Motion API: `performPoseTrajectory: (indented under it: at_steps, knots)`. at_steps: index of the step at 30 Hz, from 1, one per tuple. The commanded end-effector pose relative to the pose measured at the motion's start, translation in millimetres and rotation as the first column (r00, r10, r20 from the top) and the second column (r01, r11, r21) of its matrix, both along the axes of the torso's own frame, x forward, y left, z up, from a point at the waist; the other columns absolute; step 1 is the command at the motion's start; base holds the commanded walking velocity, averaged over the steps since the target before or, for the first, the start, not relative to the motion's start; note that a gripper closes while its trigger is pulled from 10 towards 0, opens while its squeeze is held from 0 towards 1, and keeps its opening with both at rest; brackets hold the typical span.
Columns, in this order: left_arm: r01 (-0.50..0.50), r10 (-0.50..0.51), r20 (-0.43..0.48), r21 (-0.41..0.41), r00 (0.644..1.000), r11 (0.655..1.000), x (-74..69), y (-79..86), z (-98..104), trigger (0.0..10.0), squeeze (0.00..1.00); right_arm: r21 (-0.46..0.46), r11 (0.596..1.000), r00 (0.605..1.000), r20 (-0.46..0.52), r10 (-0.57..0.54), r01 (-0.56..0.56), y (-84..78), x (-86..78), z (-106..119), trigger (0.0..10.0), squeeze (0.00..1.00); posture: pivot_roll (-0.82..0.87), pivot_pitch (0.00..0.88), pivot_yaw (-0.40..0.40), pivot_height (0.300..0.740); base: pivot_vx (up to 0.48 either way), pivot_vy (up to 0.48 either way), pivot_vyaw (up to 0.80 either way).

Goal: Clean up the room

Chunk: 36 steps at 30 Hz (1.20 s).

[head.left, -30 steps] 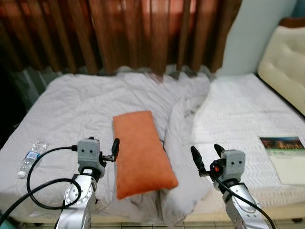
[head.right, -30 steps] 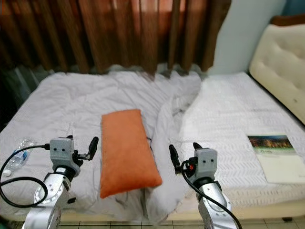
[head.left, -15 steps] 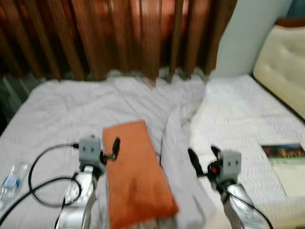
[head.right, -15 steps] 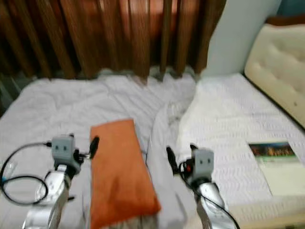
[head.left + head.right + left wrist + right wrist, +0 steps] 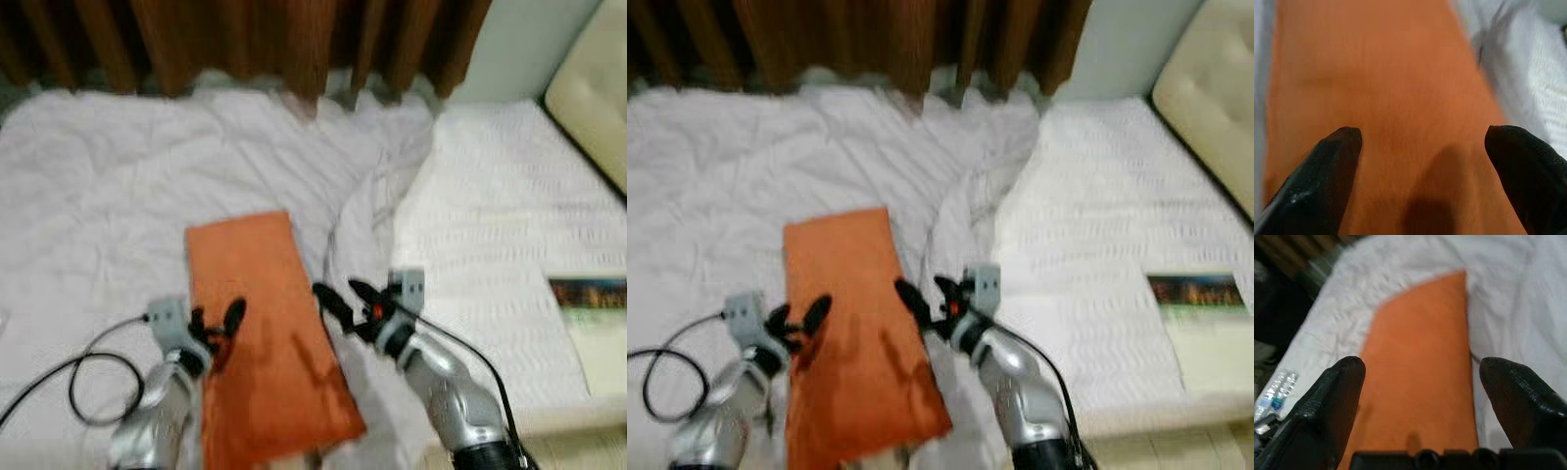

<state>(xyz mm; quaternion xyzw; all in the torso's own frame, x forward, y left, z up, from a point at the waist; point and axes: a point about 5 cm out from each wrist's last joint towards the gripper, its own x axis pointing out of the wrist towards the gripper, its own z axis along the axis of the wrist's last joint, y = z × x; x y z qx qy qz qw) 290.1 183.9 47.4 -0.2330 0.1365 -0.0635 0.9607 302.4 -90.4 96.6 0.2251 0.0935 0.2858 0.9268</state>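
An orange pillow (image 5: 260, 323) lies lengthwise on the rumpled white bedding (image 5: 147, 176). My left gripper (image 5: 217, 323) is open just above the pillow's left side; in the left wrist view the orange pillow (image 5: 1400, 98) lies close under its fingers (image 5: 1327, 176). My right gripper (image 5: 340, 297) is open at the pillow's right edge, pointing left over it. Between its spread fingers (image 5: 1332, 401) the right wrist view looks down the orange pillow (image 5: 1420, 362).
A book (image 5: 591, 294) with a dark picture cover lies on the white mattress (image 5: 500, 215) at the right. A cream padded headboard (image 5: 593, 88) stands at the far right, brown curtains (image 5: 294, 39) behind the bed. A plastic bottle (image 5: 1276, 391) lies on the bedding.
The camera has dipped down and closer to the bed. Both grippers have moved in over the orange pillow, the right one swinging left to its right edge.
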Motion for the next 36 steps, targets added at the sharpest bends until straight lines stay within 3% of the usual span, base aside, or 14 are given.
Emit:
performPoseTrajectory:
  at_steps: [1,5,6,7,9,10,13,17,19,21,26,27,30,36]
  knots:
    - [-0.032,0.031,-0.043,-0.030,0.999,0.999,-4.1,2.2,-10,10.0,0.00,0.011,1.000,0.999,-0.042,-0.001,0.002,1.0,-2.2,-7,10.0,0.00,-0.11,0.543,-0.133,0.740,0.000,0.000,0.00]
    - [-0.077,0.077,-0.015,0.004,0.997,0.997,1.8,6.3,-4,10.0,0.00,0.033,0.999,0.997,-0.076,0.012,-0.009,0.8,-5.6,-10,10.0,0.00,-0.14,0.585,-0.142,0.740,0.000,0.000,0.00]
    - [-0.114,0.114,0.022,0.048,0.993,0.992,-1.6,15.3,5,10.0,0.00,0.050,0.999,0.996,-0.082,0.015,-0.011,1.5,-7.7,-10,10.0,0.00,-0.14,0.611,-0.147,0.740,0.000,0.000,0.00]
    - [-0.171,0.163,0.083,0.099,0.983,0.980,-11.3,28.7,21,10.0,0.00,0.086,0.996,0.996,-0.087,0.018,-0.010,2.9,-10.0,-7,10.0,0.00,-0.13,0.627,-0.142,0.740,0.000,0.000,0.00]
    - [-0.198,0.186,0.100,0.124,0.977,0.972,-16.6,34.2,26,10.0,0.00,0.101,0.995,0.996,-0.089,0.024,-0.015,4.0,-11.2,-5,10.0,0.00,-0.13,0.634,-0.141,0.740,0.000,0.000,0.00]
    - [-0.227,0.209,0.121,0.167,0.970,0.959,-36.0,44.7,35,10.0,0.00,0.119,0.992,0.995,-0.088,0.043,-0.033,6.6,-14.6,-4,10.0,0.00,-0.12,0.636,-0.135,0.740,0.000,0.000,0.00]
    - [-0.234,0.205,0.142,0.231,0.968,0.945,-58.2,51.3,44,10.0,0.00,0.133,0.990,0.994,-0.088,0.067,-0.055,9.1,-19.1,-4,10.0,0.00,-0.11,0.623,-0.131,0.740,0.000,0.000,0.00]
    - [-0.239,0.207,0.152,0.241,0.966,0.941,-70.0,53.2,53,10.0,0.00,0.126,0.989,0.992,-0.092,0.090,-0.078,11.7,-21.6,-7,10.0,0.00,-0.09,0.621,-0.131,0.740,0.000,0.000,0.00]
    - [-0.221,0.210,0.092,0.143,0.973,0.965,-82.8,43.8,50,10.0,0.00,0.113,0.987,0.987,-0.101,0.122,-0.111,16.0,-22.3,-10,10.0,0.00,-0.08,0.630,-0.134,0.740,0.000,0.000,0.00]
    - [-0.208,0.202,0.060,0.103,0.977,0.973,-87.3,38.7,45,10.0,0.00,0.107,0.987,0.987,-0.103,0.127,-0.116,16.8,-22.4,-10,10.0,0.00,-0.09,0.630,-0.142,0.740,0.000,0.000,0.00]
    - [-0.239,0.240,-0.001,0.075,0.971,0.968,-85.4,32.6,23,10.0,0.00,0.099,0.987,0.982,-0.126,0.137,-0.125,15.7,-22.2,-15,10.0,0.00,-0.12,0.638,-0.164,0.740,0.000,0.000,0.00]
    - [-0.267,0.269,-0.013,0.080,0.963,0.960,-75.8,34.4,11,10.0,0.00,0.099,0.987,0.978,-0.151,0.141,-0.126,13.7,-20.2,-19,10.0,0.00,-0.16,0.665,-0.189,0.740,0.000,0.000,0.00]
    - [-0.337,0.339,-0.012,0.075,0.941,0.939,-69.5,47.6,11,10.0,0.00,0.115,0.985,0.972,-0.182,0.148,-0.128,13.5,-18.2,-23,10.0,0.00,-0.19,0.674,-0.205,0.740,0.000,0.000,0.00]
    - [-0.382,0.386,-0.026,0.091,0.922,0.920,-75.8,66.4,5,10.0,0.00,0.130,0.981,0.969,-0.185,0.164,-0.141,17.6,-12.8,-23,10.0,0.00,-0.18,0.661,-0.200,0.740,0.000,0.000,0.00]
